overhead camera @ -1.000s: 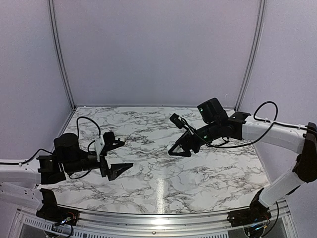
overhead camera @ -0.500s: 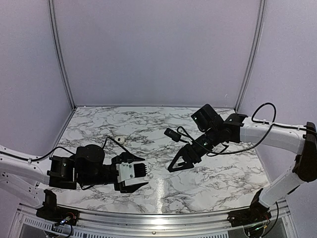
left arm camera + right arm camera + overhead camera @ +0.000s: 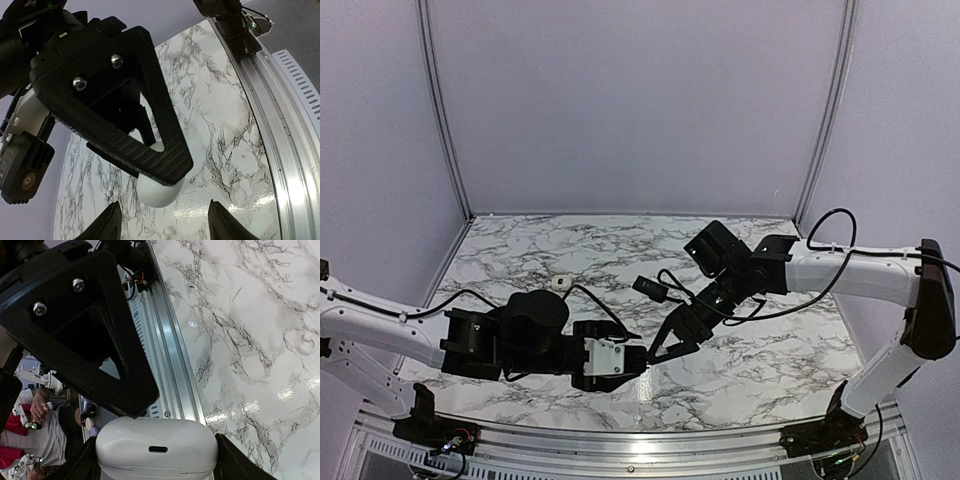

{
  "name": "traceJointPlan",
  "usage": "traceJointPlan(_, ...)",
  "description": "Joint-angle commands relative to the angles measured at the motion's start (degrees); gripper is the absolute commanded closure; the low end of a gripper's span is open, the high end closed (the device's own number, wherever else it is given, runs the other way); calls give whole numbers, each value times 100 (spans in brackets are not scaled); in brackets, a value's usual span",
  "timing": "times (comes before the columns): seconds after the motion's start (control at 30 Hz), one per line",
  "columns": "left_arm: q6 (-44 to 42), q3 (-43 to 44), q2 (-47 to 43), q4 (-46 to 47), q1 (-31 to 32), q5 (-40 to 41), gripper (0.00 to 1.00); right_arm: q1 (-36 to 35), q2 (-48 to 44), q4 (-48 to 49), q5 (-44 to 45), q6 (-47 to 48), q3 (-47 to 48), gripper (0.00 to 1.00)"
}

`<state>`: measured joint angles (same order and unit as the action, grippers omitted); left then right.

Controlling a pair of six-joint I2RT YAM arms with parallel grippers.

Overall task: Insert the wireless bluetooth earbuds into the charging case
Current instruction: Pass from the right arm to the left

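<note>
White glossy charging case point(image 3: 157, 447): clamped between the fingers of the right gripper point(image 3: 658, 350), over the front middle of the marble table point(image 3: 760, 350) | left gripper point(image 3: 165, 225): fingers spread apart, facing the case, just beside it | earbud point(image 3: 560, 283): one, white with a dark spot, lying on the table left of centre, well apart from both grippers

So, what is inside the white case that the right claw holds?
Only the outside shows. The case, between the fingers of the right claw, looks shut, with a small dark slot on its shell. Its inside, and whatever lies in it, is covered.
</note>
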<state>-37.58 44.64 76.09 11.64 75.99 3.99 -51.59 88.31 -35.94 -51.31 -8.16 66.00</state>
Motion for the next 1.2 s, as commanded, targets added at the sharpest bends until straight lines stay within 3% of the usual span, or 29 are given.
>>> traceJointPlan(0.0,-254,231,113,-196,102,51,41,-67,26,179,-175,-122,229,50)
traceJointPlan(0.83,-504,512,482,-381,300,-82,69,-217,184,209,-367,-43,176,51)
traceJointPlan(1.17,-510,567,515,-459,356,-33,87,-228,153,169,-425,-26,188,50)
